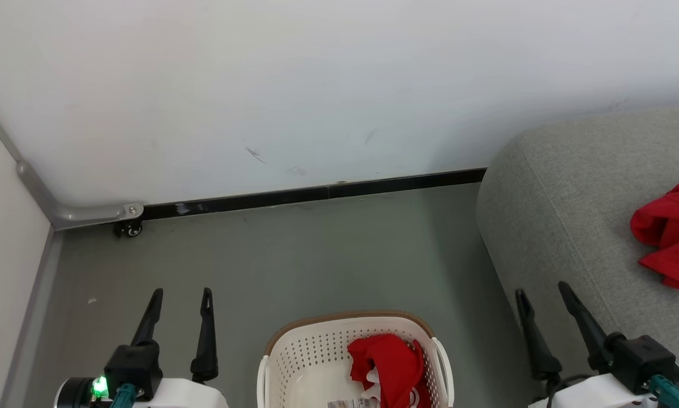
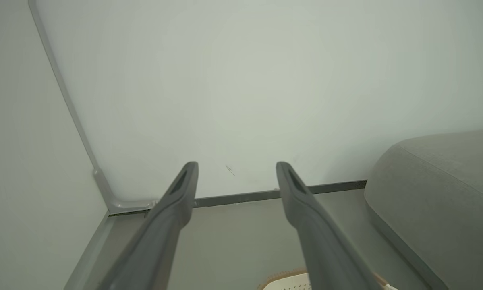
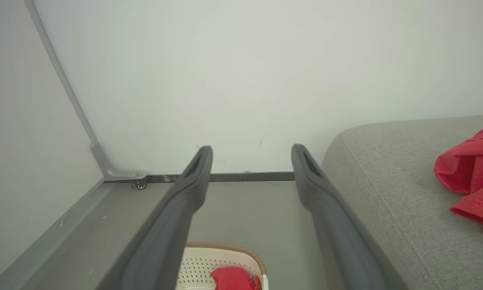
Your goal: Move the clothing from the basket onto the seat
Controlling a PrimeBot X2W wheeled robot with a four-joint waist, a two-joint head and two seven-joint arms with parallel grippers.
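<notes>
A cream perforated basket [image 1: 294,357] with a brown rim stands on the floor at the bottom centre, and a crumpled piece of red clothing [image 1: 393,365] lies inside it. Another red garment [image 1: 670,235] rests on the light-grey seat [image 1: 566,204] at the right. My left gripper [image 1: 182,300] hovers left of the basket, open and empty. My right gripper [image 1: 543,294] hangs open and empty over the seat's front edge, right of the basket. The right wrist view shows the basket rim [image 3: 225,246], the red clothing [image 3: 231,278] in it and the garment [image 3: 467,173] on the seat [image 3: 390,169].
A white wall with a dark baseboard [image 1: 316,195] runs behind the grey floor [image 1: 294,255]. A grey metal rail with a small caster [image 1: 128,228] sits in the left corner, beside a pale side panel [image 1: 5,255].
</notes>
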